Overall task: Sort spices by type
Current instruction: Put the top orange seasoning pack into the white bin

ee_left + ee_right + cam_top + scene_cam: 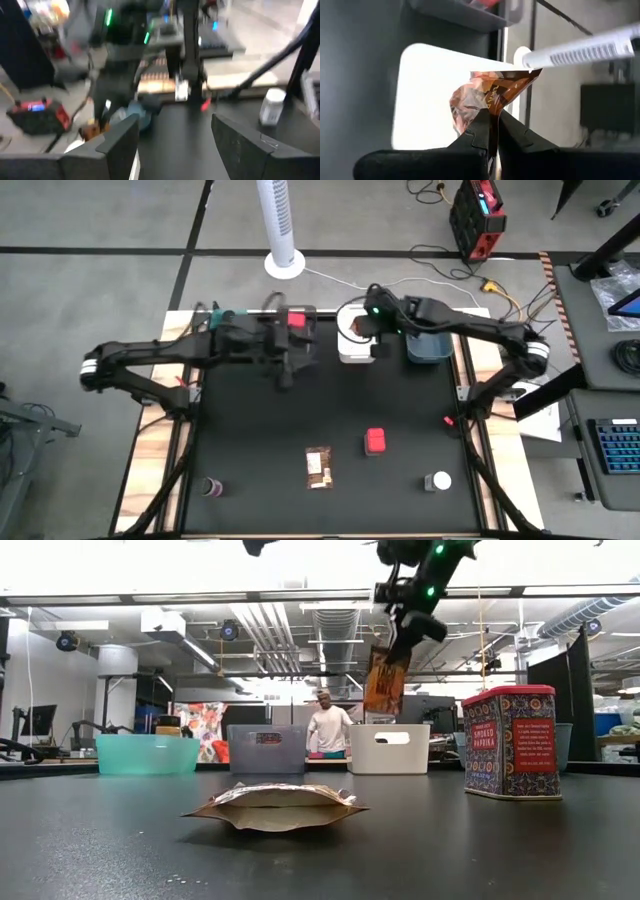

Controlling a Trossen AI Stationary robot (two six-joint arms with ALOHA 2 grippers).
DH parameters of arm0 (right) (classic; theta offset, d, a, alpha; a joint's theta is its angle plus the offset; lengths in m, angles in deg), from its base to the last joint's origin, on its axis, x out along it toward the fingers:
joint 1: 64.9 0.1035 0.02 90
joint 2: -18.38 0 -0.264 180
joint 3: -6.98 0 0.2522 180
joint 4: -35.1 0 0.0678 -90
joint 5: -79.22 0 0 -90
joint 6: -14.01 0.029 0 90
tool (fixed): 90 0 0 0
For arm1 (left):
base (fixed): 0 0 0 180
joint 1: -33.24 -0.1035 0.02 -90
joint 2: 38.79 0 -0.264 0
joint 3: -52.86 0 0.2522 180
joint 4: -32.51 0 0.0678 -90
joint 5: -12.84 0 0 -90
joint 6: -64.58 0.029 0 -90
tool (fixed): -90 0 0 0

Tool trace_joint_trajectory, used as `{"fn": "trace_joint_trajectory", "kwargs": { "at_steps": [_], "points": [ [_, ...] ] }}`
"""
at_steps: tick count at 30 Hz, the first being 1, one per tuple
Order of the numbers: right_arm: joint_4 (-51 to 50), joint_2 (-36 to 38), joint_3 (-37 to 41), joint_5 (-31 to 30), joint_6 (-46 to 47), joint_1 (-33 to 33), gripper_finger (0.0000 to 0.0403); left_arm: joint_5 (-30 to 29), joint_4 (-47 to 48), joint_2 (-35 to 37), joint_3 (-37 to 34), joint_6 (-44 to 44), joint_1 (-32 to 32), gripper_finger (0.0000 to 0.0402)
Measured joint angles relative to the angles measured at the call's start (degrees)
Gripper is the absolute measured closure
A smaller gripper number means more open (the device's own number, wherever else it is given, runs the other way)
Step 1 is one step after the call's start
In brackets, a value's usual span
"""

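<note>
High view: right hand (362,328) pinches an orange-brown packet (358,326) and holds it above the white bin (352,348) at the far edge of the black counter (250,420); right wrist view confirms the fingers (475,131) pressed together on the packet's lower edge (485,97), with the bin's white interior (427,95) behind it. Low view: the packet (385,680) hangs clear in the air, over the white bin (388,748). Left hand (290,365) hovers near the grey bin (290,320), which contains a red tub (296,319); left wrist view shows its fingers (120,142) spread apart with nothing between them. Remaining on the counter: second packet (318,467) lying flat, red tub (375,442) beside it, white-capped jar (438,480) near the right front corner, dark-capped bottle (212,487) near the left front corner. Teal bin (148,754) and blue bin (428,347) flank the row
</note>
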Motion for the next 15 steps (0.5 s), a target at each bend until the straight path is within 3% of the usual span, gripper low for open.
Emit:
{"fn": "trace_joint_trajectory", "kwargs": {
  "at_steps": [6,10,15],
  "points": [
    [0.0,-6.2,-3.3,3.7,-11.7,-5.3,0.0391,0.0,-3.1,5.9,-4.7,-1.9,0.0,0.0169],
    [0.1,-9.7,-5.0,8.5,-14.7,-8.5,0.0391,0.0,-3.1,7.5,-5.8,-2.5,0.0,0.0169],
    [3.0,-13.3,-5.8,9.3,-16.7,-11.2,0.0391,0.1,-2.8,7.2,-5.9,-2.8,0.1,0.0169]
  ]
}}
